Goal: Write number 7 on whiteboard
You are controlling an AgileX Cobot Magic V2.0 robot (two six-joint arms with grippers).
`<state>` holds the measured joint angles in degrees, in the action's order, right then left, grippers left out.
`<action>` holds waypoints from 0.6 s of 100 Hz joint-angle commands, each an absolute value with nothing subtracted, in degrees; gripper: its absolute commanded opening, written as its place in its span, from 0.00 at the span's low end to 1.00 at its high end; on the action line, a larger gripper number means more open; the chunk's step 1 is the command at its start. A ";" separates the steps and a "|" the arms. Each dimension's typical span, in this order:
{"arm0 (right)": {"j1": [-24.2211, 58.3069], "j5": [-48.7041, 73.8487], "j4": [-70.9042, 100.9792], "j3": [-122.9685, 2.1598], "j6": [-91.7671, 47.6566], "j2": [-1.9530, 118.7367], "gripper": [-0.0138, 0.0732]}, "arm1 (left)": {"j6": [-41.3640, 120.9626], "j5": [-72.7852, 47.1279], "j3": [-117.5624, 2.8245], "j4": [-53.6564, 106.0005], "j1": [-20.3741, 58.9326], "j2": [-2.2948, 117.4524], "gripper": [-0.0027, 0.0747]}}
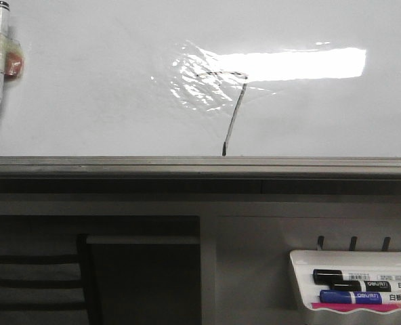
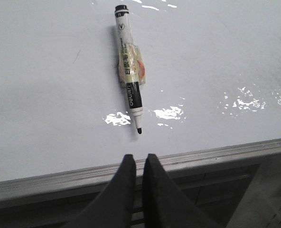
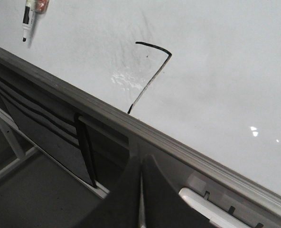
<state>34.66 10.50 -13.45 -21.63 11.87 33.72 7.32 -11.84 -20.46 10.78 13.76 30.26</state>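
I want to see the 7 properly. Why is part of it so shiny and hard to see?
Front view: bright glare on the whiteboard washes over the number 7 and its top stroke. Right wrist view: the 7 sits clear of glare, sharp and black.

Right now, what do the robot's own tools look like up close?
Only the fingers show. The left tool has two matte black fingers, broad at the base and curving to narrow, rounded tips. The right tool looks the same: dark, smooth, tapered. No cables or markings are visible, and the arms are out of view.
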 commanded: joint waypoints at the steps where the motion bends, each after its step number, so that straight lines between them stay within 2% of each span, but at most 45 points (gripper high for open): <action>1: 34.34 5.73 -14.60 -23.01 11.96 33.54 0.08 | 7.31 -6.67 -22.09 11.60 13.60 30.24 0.01; 46: 34.34 5.73 -14.60 -23.01 11.96 33.54 0.08 | 7.31 -6.67 -22.09 11.60 13.60 30.24 0.01; 60: 34.34 5.73 -14.60 -23.01 11.96 33.54 0.08 | 7.31 -6.52 -19.43 11.46 12.59 23.96 0.01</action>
<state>34.66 10.05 -13.58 -21.63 12.00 33.72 7.32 -11.37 -19.50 11.00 13.50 27.56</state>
